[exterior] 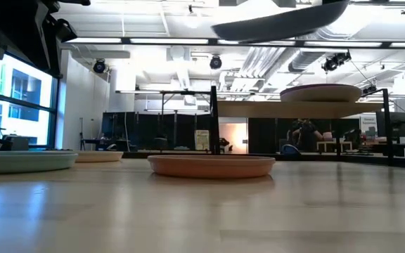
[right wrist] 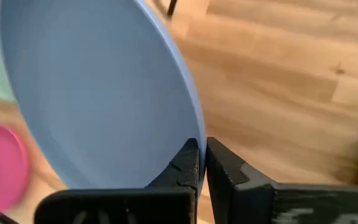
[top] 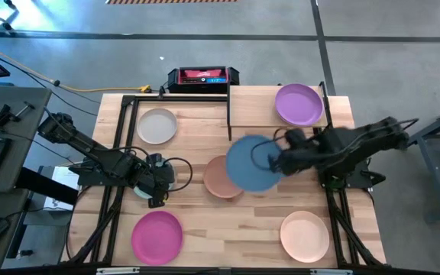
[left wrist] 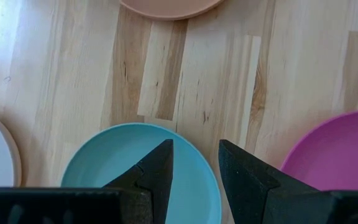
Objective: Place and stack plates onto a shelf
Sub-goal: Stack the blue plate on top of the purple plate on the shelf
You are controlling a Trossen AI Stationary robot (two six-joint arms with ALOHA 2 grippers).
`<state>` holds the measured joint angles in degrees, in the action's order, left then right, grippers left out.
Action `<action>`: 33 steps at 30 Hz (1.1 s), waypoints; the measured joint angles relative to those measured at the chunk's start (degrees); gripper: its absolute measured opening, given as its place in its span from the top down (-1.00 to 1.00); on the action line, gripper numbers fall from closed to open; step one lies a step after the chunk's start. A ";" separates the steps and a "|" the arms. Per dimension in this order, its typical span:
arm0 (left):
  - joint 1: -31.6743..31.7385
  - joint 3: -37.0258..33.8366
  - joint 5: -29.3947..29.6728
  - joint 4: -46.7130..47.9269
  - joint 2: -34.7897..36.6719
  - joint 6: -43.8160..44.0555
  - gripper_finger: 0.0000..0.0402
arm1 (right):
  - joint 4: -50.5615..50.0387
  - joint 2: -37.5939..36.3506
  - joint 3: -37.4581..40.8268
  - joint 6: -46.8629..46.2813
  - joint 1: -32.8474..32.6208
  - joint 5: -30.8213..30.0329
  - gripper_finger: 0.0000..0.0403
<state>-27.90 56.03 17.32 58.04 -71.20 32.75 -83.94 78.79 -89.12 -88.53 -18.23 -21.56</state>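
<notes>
Big picture first: the table [top: 205, 130] carries plates all round, and the shelf [top: 250, 107] sits along its far edge on the right arm's side, with the purple plate [top: 298, 104] already resting on its right half. The left half of that board is bare wood, and that is where the action points. The blue plate [top: 252, 163] is up in the air, carried roughly level above the terracotta plate [top: 221, 177], which lies flat on the table just below and beside it. The right tool [right wrist: 202, 163] has its fingers pressed together on the blue plate's rim, pinching it at the edge nearest the arm. From the blue plate the shelf lies further back, towards the table's far edge, so the carry looks like a push away and slightly up; the right arm is clearly the nearer one. Over on the other side, the left tool [left wrist: 194, 174] hovers with fingers spread above the mint plate [left wrist: 110, 163], holding nothing.
</notes>
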 joint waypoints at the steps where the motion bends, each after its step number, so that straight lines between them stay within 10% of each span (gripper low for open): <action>1: -0.02 0.00 0.00 0.00 0.00 0.00 0.40 | -0.40 -1.27 0.00 -0.02 0.70 -0.83 1.00; 33: 21.36 0.00 4.37 -2.45 0.00 -22.96 0.40 | -6.10 -25.23 0.00 10.27 39.76 -5.46 1.00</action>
<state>-6.55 56.03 21.69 55.59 -71.20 9.79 -90.04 53.56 -89.12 -78.26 21.53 -27.03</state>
